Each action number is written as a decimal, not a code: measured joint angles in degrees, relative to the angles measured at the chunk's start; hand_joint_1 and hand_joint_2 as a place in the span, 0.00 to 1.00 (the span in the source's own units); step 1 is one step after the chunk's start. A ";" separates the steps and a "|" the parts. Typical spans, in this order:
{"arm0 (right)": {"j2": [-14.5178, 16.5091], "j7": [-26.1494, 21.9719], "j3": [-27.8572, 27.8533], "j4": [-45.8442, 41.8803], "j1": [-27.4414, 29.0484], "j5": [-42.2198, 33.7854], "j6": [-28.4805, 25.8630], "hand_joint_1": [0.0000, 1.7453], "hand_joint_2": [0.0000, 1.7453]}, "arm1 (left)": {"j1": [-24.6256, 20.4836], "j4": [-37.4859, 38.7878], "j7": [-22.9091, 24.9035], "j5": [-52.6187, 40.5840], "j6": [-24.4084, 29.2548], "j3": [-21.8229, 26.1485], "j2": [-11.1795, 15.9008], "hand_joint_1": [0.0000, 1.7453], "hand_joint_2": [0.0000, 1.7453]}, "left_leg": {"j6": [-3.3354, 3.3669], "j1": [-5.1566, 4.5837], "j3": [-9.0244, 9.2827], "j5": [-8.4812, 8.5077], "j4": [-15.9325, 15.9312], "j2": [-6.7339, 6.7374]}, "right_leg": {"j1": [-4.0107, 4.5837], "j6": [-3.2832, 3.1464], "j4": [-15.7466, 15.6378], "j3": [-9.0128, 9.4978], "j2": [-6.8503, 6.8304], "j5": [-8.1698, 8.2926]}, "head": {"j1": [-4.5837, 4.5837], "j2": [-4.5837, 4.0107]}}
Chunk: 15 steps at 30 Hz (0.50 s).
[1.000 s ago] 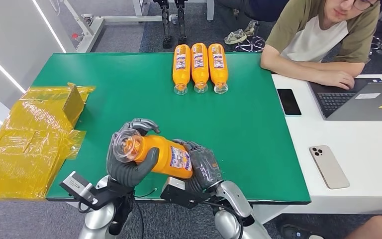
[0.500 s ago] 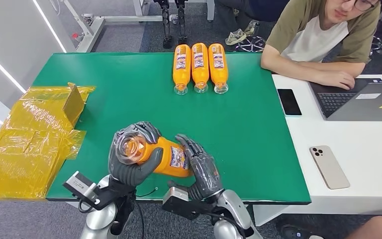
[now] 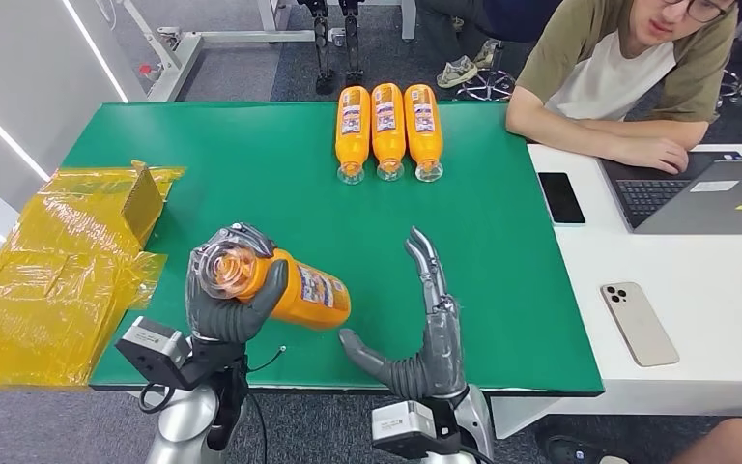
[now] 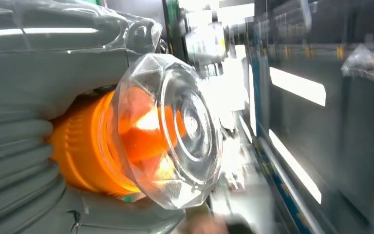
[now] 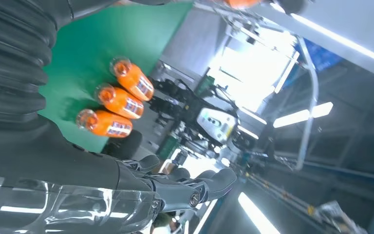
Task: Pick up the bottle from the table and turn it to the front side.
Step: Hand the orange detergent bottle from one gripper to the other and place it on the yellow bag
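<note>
My left hand (image 3: 229, 307) grips an orange bottle (image 3: 295, 288) near its clear cap and holds it tilted above the green table's (image 3: 251, 184) near edge. In the left wrist view the bottle's clear faceted cap (image 4: 168, 129) sits close to the camera, wrapped by the grey hand. My right hand (image 3: 423, 333) stands to the right of the bottle, fingers (image 3: 427, 263) stretched out and apart, holding nothing and clear of the bottle. Its dark fingers (image 5: 195, 187) show spread in the right wrist view.
Three more orange bottles (image 3: 387, 126) lie side by side at the table's far edge. Yellow plastic wrap (image 3: 58, 266) covers the left end. A person (image 3: 628, 77) leans on the white table at right, beside a laptop (image 3: 705, 193) and two phones (image 3: 638, 324).
My right hand let go of the bottle, opened and moved off to the right. The left hand kept the bottle and shifted it slightly left.
</note>
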 joint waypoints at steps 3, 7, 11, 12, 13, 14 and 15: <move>0.05 -2.19 0.37 -1.08 0.53 -1.32 -1.73 0.00 1.00 | -0.07 -0.04 0.97 -11.96 13.59 1.47 0.59 1.00 1.00 | 0.00 0.01 0.00 0.00 0.00 0.00 | 0.00 -0.01 0.01 0.00 0.00 0.00 | -0.01 0.00; 0.00 -3.73 0.86 -2.32 0.89 -3.80 -2.81 0.00 1.00 | -1.04 0.12 8.29 -30.79 23.46 4.89 3.57 1.00 1.00 | -0.02 0.03 0.02 0.01 -0.02 0.03 | 0.01 -0.09 0.04 -0.02 0.00 -0.06 | -0.01 0.00; -0.33 -6.69 1.40 -2.17 0.94 -7.96 -5.48 0.00 1.00 | -6.25 6.26 12.85 -44.93 27.42 7.42 9.38 1.00 1.00 | -0.13 0.03 0.03 0.09 -0.03 -0.06 | 0.01 -0.16 0.11 -0.04 -0.04 -0.08 | -0.01 0.00; -0.44 -7.23 1.58 -2.07 0.94 -8.64 -6.08 0.00 1.00 | -8.04 9.01 12.96 -46.10 27.94 7.61 10.87 1.00 1.00 | -0.16 0.03 0.04 0.11 -0.04 -0.05 | 0.01 -0.21 0.13 -0.05 -0.03 -0.05 | -0.01 0.00; -0.55 -7.68 1.75 -1.98 0.95 -9.12 -6.62 0.00 1.00 | -9.84 11.89 13.07 -46.99 28.39 7.75 12.37 1.00 1.00 | -0.19 0.04 0.04 0.13 -0.04 -0.01 | 0.01 -0.26 0.15 -0.08 -0.02 -0.01 | -0.01 0.00; -0.66 -7.91 1.88 -1.93 0.96 -9.37 -7.00 0.00 1.00 | -11.58 14.73 13.32 -47.91 28.72 7.86 13.71 1.00 1.00 | -0.22 0.04 0.04 0.15 -0.04 0.03 | 0.01 -0.31 0.17 -0.10 0.01 0.03 | -0.01 0.00; -0.78 -8.07 2.04 -1.87 0.98 -9.59 -7.34 0.00 1.00 | -13.47 17.80 13.74 -49.16 28.93 7.90 15.01 1.00 1.00 | -0.24 0.04 0.04 0.16 -0.04 0.08 | 0.01 -0.35 0.18 -0.13 0.04 0.05 | 0.01 0.00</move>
